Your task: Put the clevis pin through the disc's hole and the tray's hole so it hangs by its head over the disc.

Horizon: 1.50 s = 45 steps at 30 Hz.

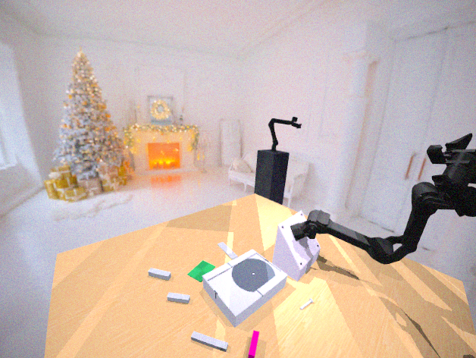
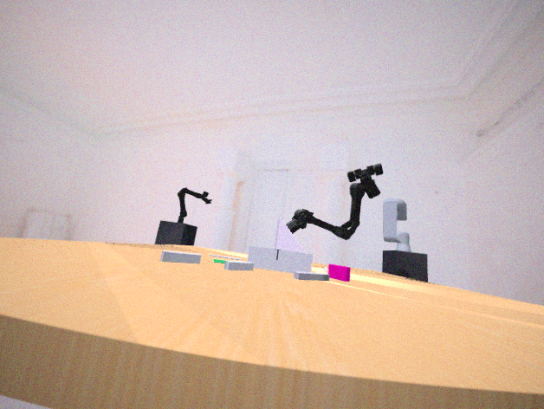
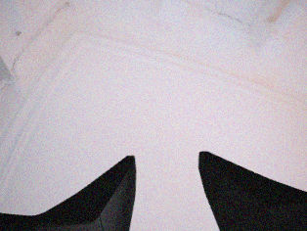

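Steel pin waits beside tray

Left of centre on the table [image 1: 115,277] [image 2: 219,308], the tray [image 1: 234,308] [image 2: 263,258] carries the disc [image 1: 245,278] flat, presumably ready for pinning. Right of it, the pin [image 1: 306,303] lies on its side, long axis slanting, its head seemingly pointing away from the tray. Farther right, raised well clear, the gripper [image 1: 448,148] [image 2: 365,172] [image 3: 166,161] stands part-open, holding nothing.

A lit Christmas tree [image 1: 85,127] and a glowing fireplace [image 1: 164,155] are being seen beyond the far left edge of the wooden table [image 1: 126,265] [image 2: 246,325]; white walls and a pale sofa [image 1: 298,169], past its far corner, are being softly lit.
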Each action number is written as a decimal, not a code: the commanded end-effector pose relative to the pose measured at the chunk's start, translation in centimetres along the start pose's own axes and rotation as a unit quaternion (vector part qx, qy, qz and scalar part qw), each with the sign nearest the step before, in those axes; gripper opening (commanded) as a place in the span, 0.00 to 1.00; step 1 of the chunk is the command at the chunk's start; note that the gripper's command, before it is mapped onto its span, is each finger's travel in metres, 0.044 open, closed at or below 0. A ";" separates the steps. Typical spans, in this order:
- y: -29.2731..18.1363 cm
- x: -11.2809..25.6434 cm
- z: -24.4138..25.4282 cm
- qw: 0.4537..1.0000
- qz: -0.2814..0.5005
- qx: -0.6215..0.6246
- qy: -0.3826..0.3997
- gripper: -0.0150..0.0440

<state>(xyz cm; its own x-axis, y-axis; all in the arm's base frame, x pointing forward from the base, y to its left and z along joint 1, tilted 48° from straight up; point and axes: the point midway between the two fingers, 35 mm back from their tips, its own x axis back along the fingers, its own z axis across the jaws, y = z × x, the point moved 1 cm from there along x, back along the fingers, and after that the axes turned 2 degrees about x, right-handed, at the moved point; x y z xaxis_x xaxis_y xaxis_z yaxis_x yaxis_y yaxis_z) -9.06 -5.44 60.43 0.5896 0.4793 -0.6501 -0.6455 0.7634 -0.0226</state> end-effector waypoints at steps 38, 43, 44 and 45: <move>-23.4 42.8 -1.4 0.299 0.272 0.297 0.865 0.53; -19.8 48.7 -3.6 0.187 0.181 0.210 0.942 0.53; -18.9 49.7 -4.1 0.167 0.161 0.190 0.954 0.53; -18.0 50.7 -4.6 0.148 0.141 0.169 0.964 0.53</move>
<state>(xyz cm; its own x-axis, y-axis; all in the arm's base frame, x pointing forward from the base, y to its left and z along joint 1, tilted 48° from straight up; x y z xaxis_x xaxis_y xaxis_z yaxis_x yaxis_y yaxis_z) 30.66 0.91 27.02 -0.9390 -0.1500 0.3095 -0.1261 0.9874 0.0959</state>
